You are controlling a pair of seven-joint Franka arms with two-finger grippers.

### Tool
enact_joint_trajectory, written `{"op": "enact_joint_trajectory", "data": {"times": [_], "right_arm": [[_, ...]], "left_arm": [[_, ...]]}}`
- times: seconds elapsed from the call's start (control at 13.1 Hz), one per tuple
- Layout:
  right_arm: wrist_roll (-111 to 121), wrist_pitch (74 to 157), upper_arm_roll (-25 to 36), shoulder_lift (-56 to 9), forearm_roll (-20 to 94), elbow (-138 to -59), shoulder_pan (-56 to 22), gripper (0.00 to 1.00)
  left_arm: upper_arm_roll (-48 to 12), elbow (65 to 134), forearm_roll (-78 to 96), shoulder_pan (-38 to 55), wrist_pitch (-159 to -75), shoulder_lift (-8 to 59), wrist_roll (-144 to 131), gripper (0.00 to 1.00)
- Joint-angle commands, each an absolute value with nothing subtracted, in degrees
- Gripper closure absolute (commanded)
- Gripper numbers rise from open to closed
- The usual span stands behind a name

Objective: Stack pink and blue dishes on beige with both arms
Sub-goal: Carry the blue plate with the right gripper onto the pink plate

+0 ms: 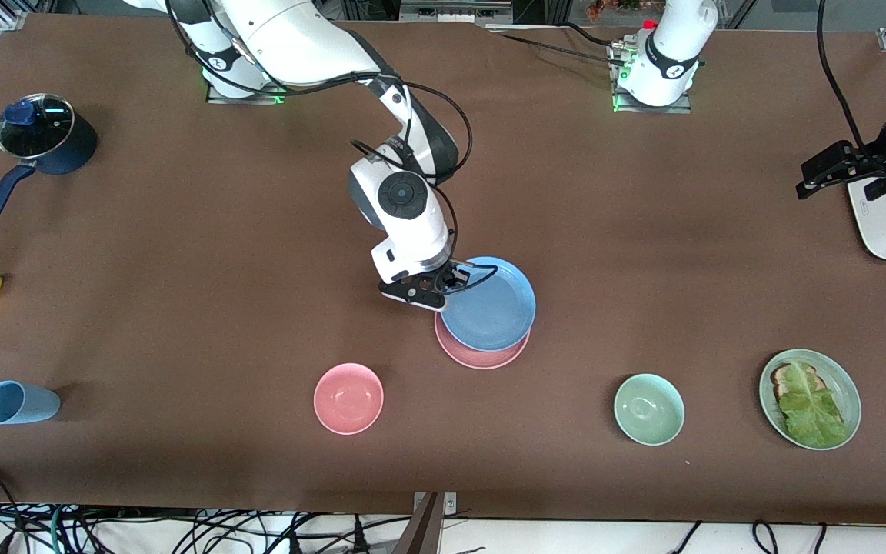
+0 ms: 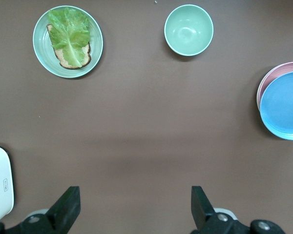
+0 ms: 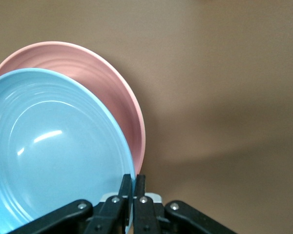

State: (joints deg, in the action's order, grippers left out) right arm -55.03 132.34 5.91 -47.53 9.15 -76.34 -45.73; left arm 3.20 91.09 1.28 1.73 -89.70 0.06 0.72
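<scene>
In the front view, the blue plate (image 1: 493, 304) is held by its rim in the right gripper (image 1: 449, 281). The jaws are pinched on the rim. The blue plate is seen over the pink plate (image 1: 481, 355), which lies on the table (image 1: 258, 231) near the middle. The pink plate pokes out from under the blue plate on the side nearer the camera. The left gripper (image 1: 824, 173) waits up over the left arm's end of the table.

In the left wrist view, the left gripper (image 2: 134, 207) is seen with its jaws spread wide over bare table. A green bowl (image 2: 188, 29) and a green plate with lettuce (image 2: 67, 41) are seen too.

In the right wrist view, the right gripper (image 3: 133, 195) is pressed on the blue plate's (image 3: 49, 151) rim. The pink plate (image 3: 102, 92) is seen under it.
</scene>
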Motion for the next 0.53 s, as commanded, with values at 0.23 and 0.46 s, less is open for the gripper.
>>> {"op": "enact_joint_trajectory", "data": {"times": [0.23,0.46], "right_arm": [[-56.07,133.85,6.59,-49.74,9.14,-73.39,-46.05,1.0],[-56.07,134.12,6.59,-50.1,9.14,-73.3,-46.05,1.0]], "left_arm": [[3.25,89.12,1.67,1.84,-88.77,1.14,0.7,0.0],[3.25,89.12,1.76,1.85,-88.77,1.49,0.7,0.0]]}}
